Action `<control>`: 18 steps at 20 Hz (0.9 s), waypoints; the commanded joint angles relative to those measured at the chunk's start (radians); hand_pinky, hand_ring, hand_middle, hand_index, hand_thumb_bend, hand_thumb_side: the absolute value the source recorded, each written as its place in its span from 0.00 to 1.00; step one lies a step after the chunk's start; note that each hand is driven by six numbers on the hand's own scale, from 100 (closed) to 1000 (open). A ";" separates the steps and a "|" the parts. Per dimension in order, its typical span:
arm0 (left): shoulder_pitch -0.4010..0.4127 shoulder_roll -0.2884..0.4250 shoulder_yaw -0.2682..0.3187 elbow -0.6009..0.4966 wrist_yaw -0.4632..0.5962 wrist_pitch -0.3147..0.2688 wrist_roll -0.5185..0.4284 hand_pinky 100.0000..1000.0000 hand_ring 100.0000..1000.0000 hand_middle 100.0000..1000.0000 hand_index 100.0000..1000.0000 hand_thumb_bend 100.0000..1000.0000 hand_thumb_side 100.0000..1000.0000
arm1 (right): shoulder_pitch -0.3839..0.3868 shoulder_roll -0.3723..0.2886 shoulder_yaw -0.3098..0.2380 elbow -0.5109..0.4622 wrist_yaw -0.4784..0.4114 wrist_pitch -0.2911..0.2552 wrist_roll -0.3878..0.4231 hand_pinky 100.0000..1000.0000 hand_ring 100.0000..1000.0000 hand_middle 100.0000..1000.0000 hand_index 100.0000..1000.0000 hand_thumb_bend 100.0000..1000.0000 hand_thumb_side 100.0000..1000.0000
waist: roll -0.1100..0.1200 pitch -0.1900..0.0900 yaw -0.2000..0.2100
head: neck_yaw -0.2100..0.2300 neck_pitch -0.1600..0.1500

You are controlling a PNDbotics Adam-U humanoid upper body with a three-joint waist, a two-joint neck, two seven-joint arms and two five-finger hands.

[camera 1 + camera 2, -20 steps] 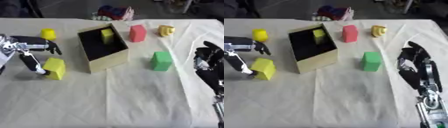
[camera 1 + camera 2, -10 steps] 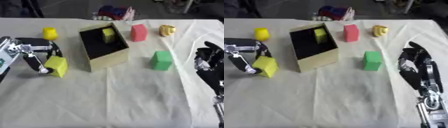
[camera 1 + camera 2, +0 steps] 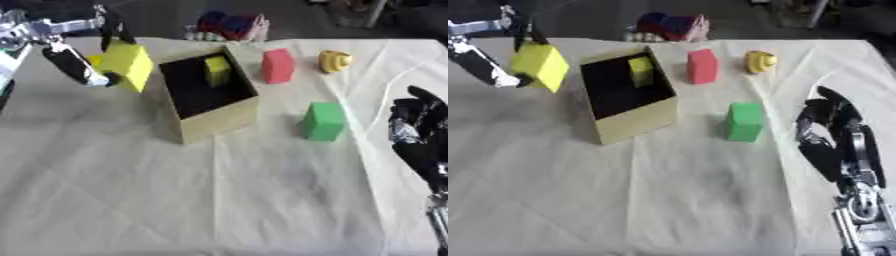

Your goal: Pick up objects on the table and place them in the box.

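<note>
My left hand (image 3: 77, 60) is shut on a yellow block (image 3: 129, 65) and holds it in the air just left of the open cardboard box (image 3: 208, 125). A smaller yellow-green block (image 3: 216, 70) lies inside the box at its far side. On the cloth to the right stand a red block (image 3: 277, 65), a yellow banana-like toy (image 3: 333, 61) and a green block (image 3: 325, 121). My right hand (image 3: 830, 135) rests at the right edge with relaxed fingers, holding nothing.
A pale cloth (image 3: 219, 200) covers the table. A red and blue heap (image 3: 231, 24) lies at the far edge behind the box. The small yellow piece seen earlier at the far left is hidden behind the held block.
My left hand has lifted the yellow block off the cloth and carried it up and toward the box. The view has not shifted. The right hand has stayed put.
</note>
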 commanded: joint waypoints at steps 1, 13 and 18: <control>-0.052 -0.055 0.017 0.074 -0.078 0.002 0.086 0.71 0.51 0.46 0.57 0.28 0.02 | -0.017 -0.010 0.003 -0.009 -0.006 -0.002 0.006 0.78 0.72 0.65 0.85 0.00 0.17 | 0.007 -0.018 -0.009 | 0.004 0.004; -0.090 -0.203 -0.008 0.199 -0.173 -0.045 0.251 0.76 0.62 0.57 0.67 0.41 0.19 | -0.037 -0.002 0.013 -0.008 -0.014 -0.002 0.015 0.78 0.72 0.65 0.85 0.00 0.17 | 0.001 0.007 -0.045 | 0.019 0.004; -0.091 -0.212 -0.040 0.208 -0.184 -0.080 0.244 0.79 0.72 0.70 0.77 0.55 0.29 | -0.039 -0.002 0.012 -0.006 -0.014 -0.002 0.017 0.78 0.72 0.65 0.85 0.00 0.17 | 0.005 0.006 -0.049 | 0.018 0.004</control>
